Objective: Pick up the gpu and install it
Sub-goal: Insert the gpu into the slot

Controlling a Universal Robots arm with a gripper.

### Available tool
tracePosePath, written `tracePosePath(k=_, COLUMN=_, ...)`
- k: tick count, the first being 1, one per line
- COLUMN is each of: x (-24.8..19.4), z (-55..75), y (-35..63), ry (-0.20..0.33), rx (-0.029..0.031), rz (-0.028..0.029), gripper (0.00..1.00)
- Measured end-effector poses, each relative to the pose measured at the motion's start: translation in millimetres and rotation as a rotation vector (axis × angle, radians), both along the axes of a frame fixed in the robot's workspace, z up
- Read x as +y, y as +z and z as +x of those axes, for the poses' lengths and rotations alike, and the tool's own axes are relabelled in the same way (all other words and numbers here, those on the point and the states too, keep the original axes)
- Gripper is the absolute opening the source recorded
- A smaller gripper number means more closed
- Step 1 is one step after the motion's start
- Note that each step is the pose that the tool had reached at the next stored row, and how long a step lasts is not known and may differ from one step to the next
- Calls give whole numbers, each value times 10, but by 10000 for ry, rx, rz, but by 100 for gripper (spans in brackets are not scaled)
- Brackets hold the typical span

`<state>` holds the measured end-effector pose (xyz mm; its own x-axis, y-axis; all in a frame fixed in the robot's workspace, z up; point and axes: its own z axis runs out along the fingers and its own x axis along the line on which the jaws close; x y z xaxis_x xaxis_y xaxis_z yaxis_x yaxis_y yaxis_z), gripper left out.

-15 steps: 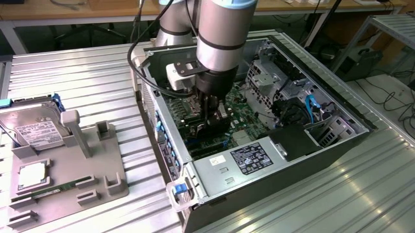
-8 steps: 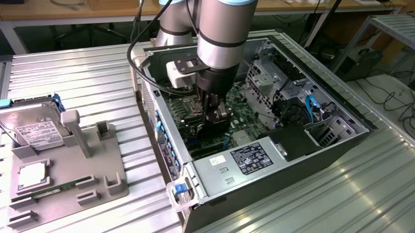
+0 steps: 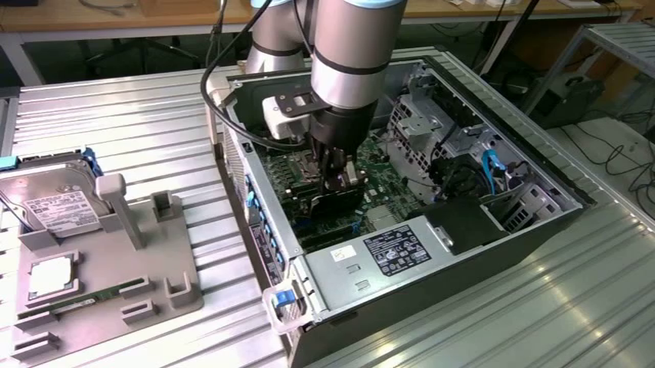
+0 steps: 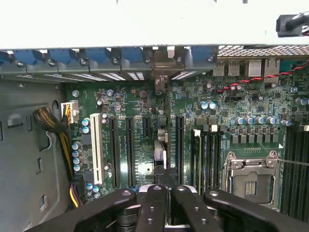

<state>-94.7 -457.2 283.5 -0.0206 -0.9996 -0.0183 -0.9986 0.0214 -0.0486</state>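
The gripper [image 3: 341, 178] is clenched on the gpu [image 3: 330, 205], a thin dark card held edge-on, standing upright over the green motherboard [image 4: 145, 130] inside the open computer case [image 3: 532, 230].

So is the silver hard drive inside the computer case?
No, the hard drive sits in the grey holder on the metal table, outside the open computer case, at the exterior view's left.

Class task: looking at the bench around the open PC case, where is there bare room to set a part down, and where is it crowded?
Free: the ribbed bench between the case and the grey fixture. Crowded: inside the case, where the hand grips the gpu over the motherboard, and the fixture.
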Motion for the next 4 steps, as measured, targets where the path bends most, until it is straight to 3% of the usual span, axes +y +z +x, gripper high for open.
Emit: tracePosePath(k=4, x=0, z=0, y=0, ry=0, rx=0, rz=0, gripper=11)
